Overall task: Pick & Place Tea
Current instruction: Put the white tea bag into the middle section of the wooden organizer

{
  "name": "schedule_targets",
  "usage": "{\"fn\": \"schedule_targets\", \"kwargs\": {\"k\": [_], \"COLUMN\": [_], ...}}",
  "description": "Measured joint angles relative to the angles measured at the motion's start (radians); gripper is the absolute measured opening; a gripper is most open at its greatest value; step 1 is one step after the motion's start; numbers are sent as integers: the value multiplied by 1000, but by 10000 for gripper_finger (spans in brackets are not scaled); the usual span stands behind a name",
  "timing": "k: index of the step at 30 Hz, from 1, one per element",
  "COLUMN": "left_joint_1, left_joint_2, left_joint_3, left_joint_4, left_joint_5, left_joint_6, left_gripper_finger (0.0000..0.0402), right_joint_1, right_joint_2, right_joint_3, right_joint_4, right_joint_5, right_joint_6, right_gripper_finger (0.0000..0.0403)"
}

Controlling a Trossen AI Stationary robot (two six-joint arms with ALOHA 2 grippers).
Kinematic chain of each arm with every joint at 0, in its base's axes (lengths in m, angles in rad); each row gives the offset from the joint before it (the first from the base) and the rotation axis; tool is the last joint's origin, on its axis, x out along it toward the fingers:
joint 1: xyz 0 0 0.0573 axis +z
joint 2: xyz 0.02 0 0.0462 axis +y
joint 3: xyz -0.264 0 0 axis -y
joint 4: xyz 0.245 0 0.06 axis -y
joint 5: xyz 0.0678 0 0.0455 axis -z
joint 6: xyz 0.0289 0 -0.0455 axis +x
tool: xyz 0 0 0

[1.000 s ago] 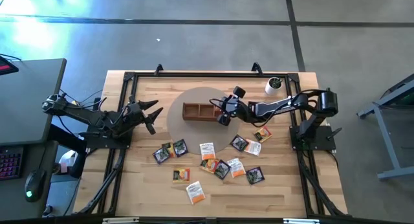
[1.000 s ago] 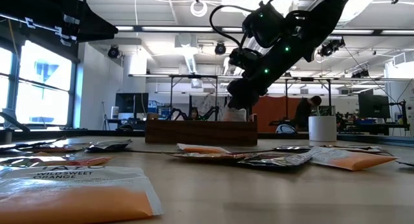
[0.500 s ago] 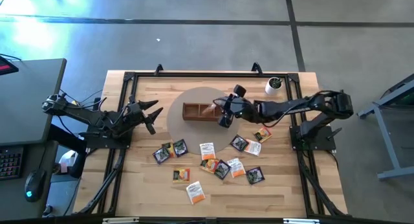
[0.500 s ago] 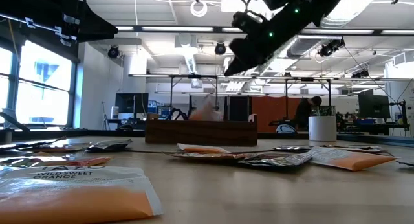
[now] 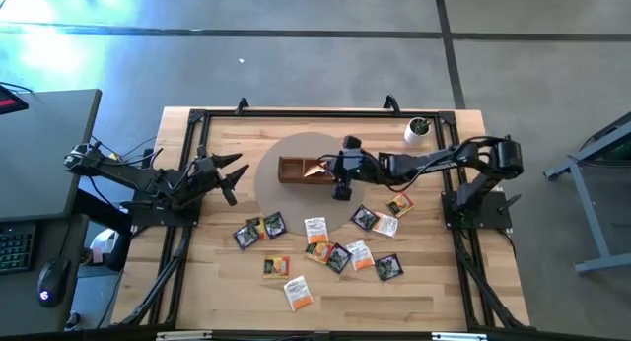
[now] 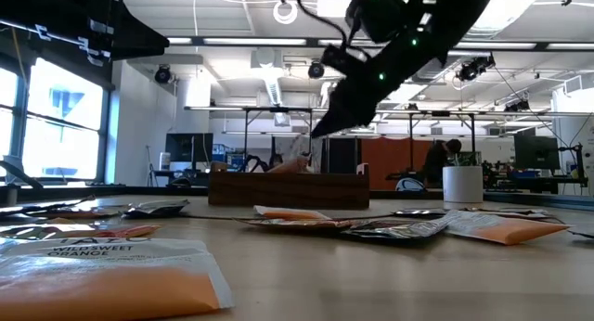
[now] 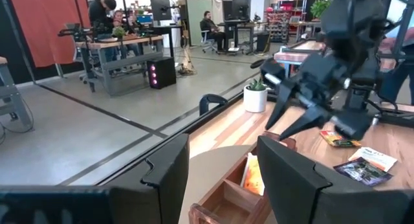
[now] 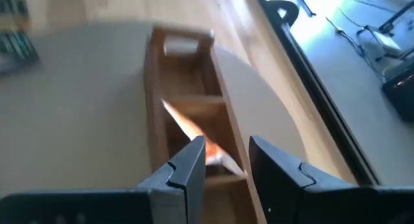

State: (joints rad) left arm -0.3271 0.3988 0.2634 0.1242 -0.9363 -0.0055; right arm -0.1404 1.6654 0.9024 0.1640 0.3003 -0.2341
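Right hand [image 5: 340, 173]: we are seeing it hovering over the right end of the wooden tray [image 5: 292, 170], fingers [image 8: 189, 167] parted narrowly — gripping nothing.
Tea in tray: one orange sachet [image 8: 194, 132] is leaning tilted inside a tray compartment, just below that hand.
Remaining tea: the other sachets [image 5: 315, 229] are lying scattered on the bench [image 5: 434, 282], in front of the tray.
Left hand [image 5: 233, 171]: it is waiting at the bench's left side, fingers spread wide — well apart from the tray.

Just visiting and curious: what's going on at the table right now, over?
Right gripper open over the brown wooden three-compartment tray. Orange tea sachet lies tilted in the tray. Left gripper open, parked at the table's left. Nothing in the way.
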Motion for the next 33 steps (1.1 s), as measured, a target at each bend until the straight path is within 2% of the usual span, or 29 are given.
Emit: {"fn": "schedule_targets", "kwargs": {"k": [3, 7, 12, 18, 24, 29, 33], "left_joint_1": [0, 0, 0, 0, 0, 0, 0], "left_joint_2": [0, 0, 0, 0, 0, 0, 0], "left_joint_3": [0, 0, 0, 0, 0, 0, 0], "left_joint_4": [0, 0, 0, 0, 0, 0, 8], "left_joint_5": [2, 2, 2, 2, 2, 0, -2], "left_joint_6": [0, 0, 0, 0, 0, 13, 74], "left_gripper_finger": [179, 179, 179, 179, 179, 179, 179], "right_joint_1": [-22, -52, -87, -98, -102, -102, -108], "right_joint_2": [27, 65, 114, 129, 130, 130, 130], "right_joint_3": [0, 0, 0, 0, 0, 0, 0], "right_joint_4": [-24, -29, 54, 117, 156, 154, 127], "right_joint_5": [3, -72, -145, -175, -338, -288, -244], "right_joint_6": [-41, -106, -168, -223, -326, -328, -327], "right_gripper_finger": [116, 116, 116, 116, 116, 108, 61]}}
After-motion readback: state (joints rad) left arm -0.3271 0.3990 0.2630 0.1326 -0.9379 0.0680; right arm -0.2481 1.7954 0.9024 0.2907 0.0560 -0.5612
